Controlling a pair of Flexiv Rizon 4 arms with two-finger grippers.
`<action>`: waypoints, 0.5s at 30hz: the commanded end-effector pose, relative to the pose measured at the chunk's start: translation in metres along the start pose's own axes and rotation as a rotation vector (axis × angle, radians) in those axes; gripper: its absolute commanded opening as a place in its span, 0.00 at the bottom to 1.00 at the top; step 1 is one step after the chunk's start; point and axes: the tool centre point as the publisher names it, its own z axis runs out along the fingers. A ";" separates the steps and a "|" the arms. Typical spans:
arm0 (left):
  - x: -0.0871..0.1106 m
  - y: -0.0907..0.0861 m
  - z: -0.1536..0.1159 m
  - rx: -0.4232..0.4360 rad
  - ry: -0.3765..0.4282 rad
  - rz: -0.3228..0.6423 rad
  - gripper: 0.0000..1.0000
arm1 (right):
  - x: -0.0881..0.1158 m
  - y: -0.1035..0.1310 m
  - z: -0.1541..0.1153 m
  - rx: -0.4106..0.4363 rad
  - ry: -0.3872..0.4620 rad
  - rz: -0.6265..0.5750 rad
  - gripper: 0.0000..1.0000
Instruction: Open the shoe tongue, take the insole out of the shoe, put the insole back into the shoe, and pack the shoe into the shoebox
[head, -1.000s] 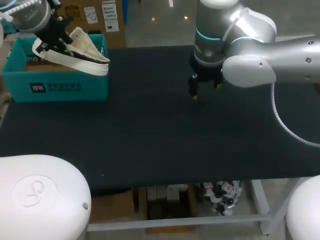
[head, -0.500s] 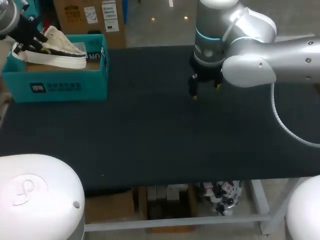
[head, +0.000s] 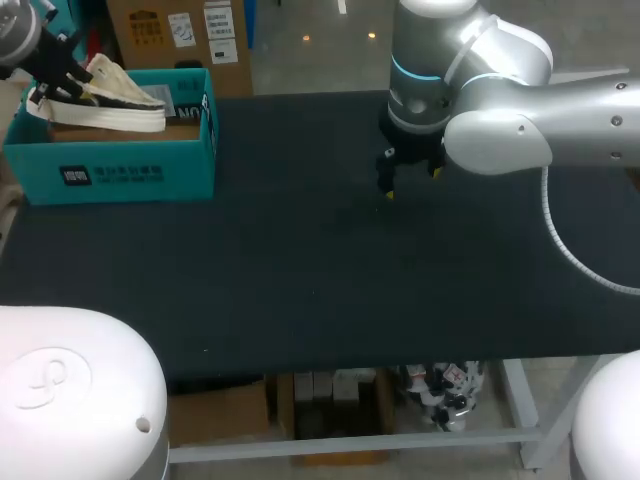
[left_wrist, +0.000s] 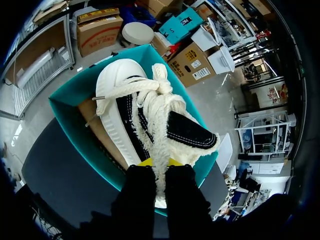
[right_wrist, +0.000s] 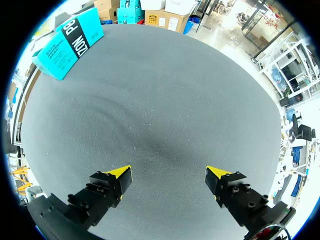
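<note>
Dark and matte, the desk (head: 300, 260) is carrying a teal shoebox (head: 120, 170) at its far left corner. The shoe (left_wrist: 145, 115) is sitting in the open top of that shoebox. Its white sole is lying roughly level and is showing above the rim. It is a black shoe with cream fleece lining and thick cream laces knotted over the tongue. Its toe is pointing left, toward the box's left end. A brown cardboard sheet (left_wrist: 97, 132) is lying inside the box beneath the shoe. Whether the sole is resting on it or hanging just above it, I cannot tell.

The left fingers (left_wrist: 137, 190) are clenching the fleecy tongue and laces at the shoe's middle from two sides. Their yellow tips are barely peeking out of the fleece.

Farther out, the right arm (head: 520, 110) is coming in from the right and hanging over the far middle of the desk, well apart from the shoebox. The right fingers (right_wrist: 107, 187) are standing spread wide and released. They are gripping nothing, with only bare desk showing between their yellow tips.
</note>
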 end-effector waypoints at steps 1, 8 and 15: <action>0.004 -0.012 0.029 -0.081 -0.005 0.006 0.00 | 0.000 0.000 0.000 0.002 -0.002 0.001 1.00; 0.005 0.006 0.054 -0.198 -0.067 0.053 0.91 | 0.000 0.000 0.000 0.002 -0.002 0.001 1.00; 0.022 0.032 0.046 -0.255 -0.096 0.158 1.00 | 0.000 0.000 0.000 0.002 -0.002 0.001 1.00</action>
